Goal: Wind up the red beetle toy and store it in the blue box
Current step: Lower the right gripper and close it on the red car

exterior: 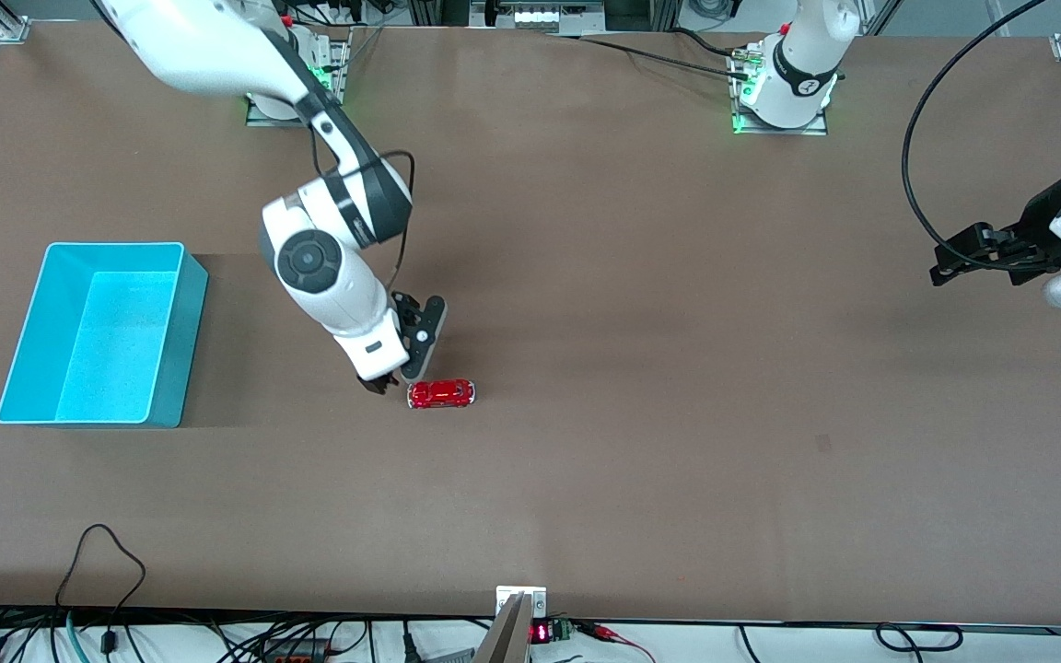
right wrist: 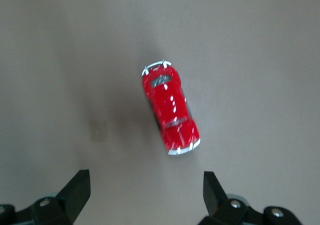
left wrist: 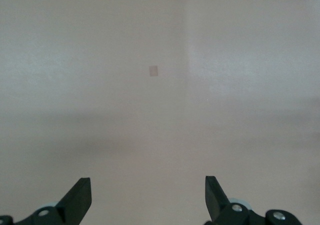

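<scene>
The red beetle toy (exterior: pixel 440 393) stands on the brown table near its middle. It also shows in the right wrist view (right wrist: pixel 170 107), clear of the fingers. My right gripper (exterior: pixel 385 381) is open and empty, low over the table just beside the toy, on the side toward the blue box. The blue box (exterior: pixel 26 324) stands empty toward the right arm's end of the table. My left gripper (exterior: pixel 945 267) is open and empty, held up over the left arm's end of the table; the left wrist view shows its fingertips (left wrist: pixel 80 197) above bare table.
Cables (exterior: pixel 102 562) hang along the table edge nearest the front camera. A small faint patch (exterior: pixel 823 444) marks the table toward the left arm's end, also showing in the left wrist view (left wrist: pixel 153 71).
</scene>
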Robot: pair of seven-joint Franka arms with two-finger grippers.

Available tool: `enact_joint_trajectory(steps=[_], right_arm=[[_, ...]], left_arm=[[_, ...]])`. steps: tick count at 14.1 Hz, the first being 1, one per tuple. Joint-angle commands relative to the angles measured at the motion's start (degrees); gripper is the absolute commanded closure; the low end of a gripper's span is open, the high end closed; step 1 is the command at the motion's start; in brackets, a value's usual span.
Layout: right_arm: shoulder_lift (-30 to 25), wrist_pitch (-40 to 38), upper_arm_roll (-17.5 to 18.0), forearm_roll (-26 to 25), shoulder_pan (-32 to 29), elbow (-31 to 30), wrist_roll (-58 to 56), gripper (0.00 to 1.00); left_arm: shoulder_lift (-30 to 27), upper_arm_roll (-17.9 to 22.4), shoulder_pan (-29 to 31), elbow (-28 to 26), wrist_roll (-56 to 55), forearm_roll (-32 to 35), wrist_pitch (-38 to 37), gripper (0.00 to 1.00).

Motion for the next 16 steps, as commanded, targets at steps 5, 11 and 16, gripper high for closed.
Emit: enact_joint_trajectory(steps=[5, 11, 16], right_arm=[[6.3, 6.0, -0.6, -1.4, 2.3, 4.6, -1.9, 0.00], [11.0, 9.8, -2.5, -3.9, 5.0, 7.0, -2.0, 0.00], [12.9, 12.2, -4.2, -4.9, 7.0, 7.5, -2.0, 0.00]], left_arm=[[-0.7, -6.7, 6.9, -0.3, 1.1, 0.0, -0.2, 0.00], [-4.7, -6.7, 7.0, -5.7, 0.3, 0.1, -0.1, 0.00], [-4.2, -6.8, 7.1, -5.1, 0.8, 0.1, -0.1, 0.00]])
